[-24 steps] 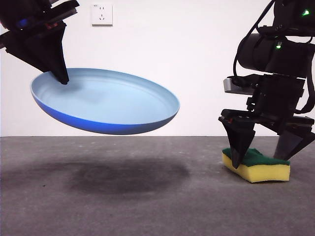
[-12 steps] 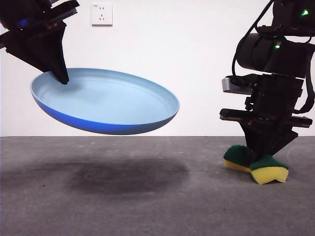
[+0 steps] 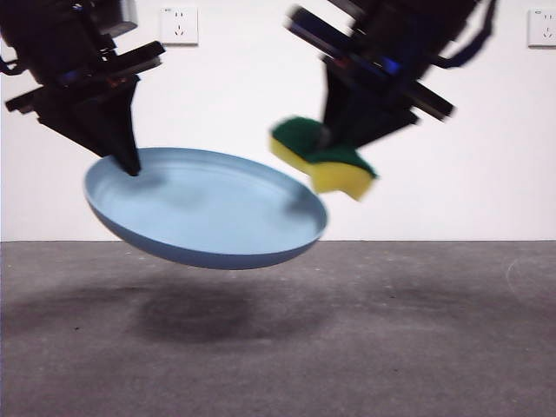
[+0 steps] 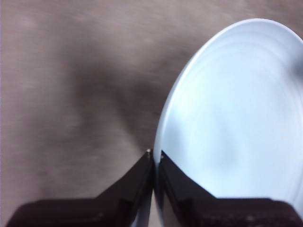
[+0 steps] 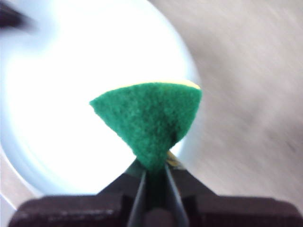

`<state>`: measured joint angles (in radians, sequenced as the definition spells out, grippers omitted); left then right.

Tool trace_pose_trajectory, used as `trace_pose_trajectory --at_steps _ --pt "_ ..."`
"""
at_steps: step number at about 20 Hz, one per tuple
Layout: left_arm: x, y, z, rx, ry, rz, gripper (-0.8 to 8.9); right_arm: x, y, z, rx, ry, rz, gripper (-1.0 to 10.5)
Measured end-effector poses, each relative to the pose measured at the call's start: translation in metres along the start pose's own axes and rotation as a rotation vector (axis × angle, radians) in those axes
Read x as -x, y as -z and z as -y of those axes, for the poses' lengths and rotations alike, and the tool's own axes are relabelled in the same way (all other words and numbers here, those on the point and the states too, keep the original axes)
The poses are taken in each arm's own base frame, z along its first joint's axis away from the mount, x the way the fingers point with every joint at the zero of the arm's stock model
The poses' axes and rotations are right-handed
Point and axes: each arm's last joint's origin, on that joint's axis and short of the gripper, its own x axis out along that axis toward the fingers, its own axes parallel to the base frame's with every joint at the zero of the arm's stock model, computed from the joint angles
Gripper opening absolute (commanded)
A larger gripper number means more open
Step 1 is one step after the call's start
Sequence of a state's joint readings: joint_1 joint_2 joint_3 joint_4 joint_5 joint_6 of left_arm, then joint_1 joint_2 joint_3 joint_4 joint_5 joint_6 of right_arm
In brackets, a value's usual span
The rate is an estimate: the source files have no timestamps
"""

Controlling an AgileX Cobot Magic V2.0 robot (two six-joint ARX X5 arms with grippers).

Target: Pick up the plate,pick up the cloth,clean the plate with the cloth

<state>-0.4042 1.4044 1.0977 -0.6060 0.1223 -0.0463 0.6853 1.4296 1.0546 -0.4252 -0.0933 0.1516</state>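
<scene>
The light-blue plate (image 3: 208, 213) hangs tilted in the air above the table. My left gripper (image 3: 130, 165) is shut on its rim at the far-left side; the left wrist view shows the jaws pinching the rim (image 4: 155, 156) with the plate (image 4: 232, 118) spreading beyond. My right gripper (image 3: 334, 143) is shut on the cloth (image 3: 323, 158), a yellow sponge with a green top, squeezed in the middle. It hovers just above the plate's right rim. In the right wrist view the green face of the cloth (image 5: 149, 118) stands over the bright plate (image 5: 61, 94).
Grey table surface (image 3: 417, 330) below, with the plate's shadow under it. White wall behind with a socket (image 3: 180, 24) at upper left and another (image 3: 543, 26) at the upper right edge.
The right gripper lifted the cloth off the table and carried it up and left to the plate's right rim. The left gripper shifted the plate slightly right and tilted it more.
</scene>
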Motion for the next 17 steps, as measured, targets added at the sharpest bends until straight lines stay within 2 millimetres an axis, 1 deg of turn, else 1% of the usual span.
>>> trace_pose_trajectory --at_steps 2,3,6,9,12,17 --pt "0.0 0.0 0.01 -0.008 0.066 -0.004 -0.09 -0.003 0.0 -0.009 0.025 0.051 0.021 -0.2" --pt "-0.001 0.001 0.016 -0.022 0.091 -0.007 -0.09 -0.006 -0.001 -0.01 0.026 0.077 0.036 -0.2" --pt "-0.002 0.003 0.031 -0.05 0.13 -0.016 -0.09 -0.015 0.0 -0.01 0.025 0.086 0.031 -0.2" --pt "-0.002 0.003 0.041 -0.067 0.146 -0.01 -0.09 -0.024 -0.002 -0.011 0.026 0.076 0.045 -0.2" --pt "-0.003 0.003 0.044 -0.071 0.144 0.003 -0.09 -0.03 0.001 -0.02 0.031 -0.004 0.029 -0.2" --pt "-0.004 -0.003 0.044 -0.074 0.163 0.061 -0.09 -0.03 0.01 -0.052 0.097 -0.106 -0.02 -0.2"
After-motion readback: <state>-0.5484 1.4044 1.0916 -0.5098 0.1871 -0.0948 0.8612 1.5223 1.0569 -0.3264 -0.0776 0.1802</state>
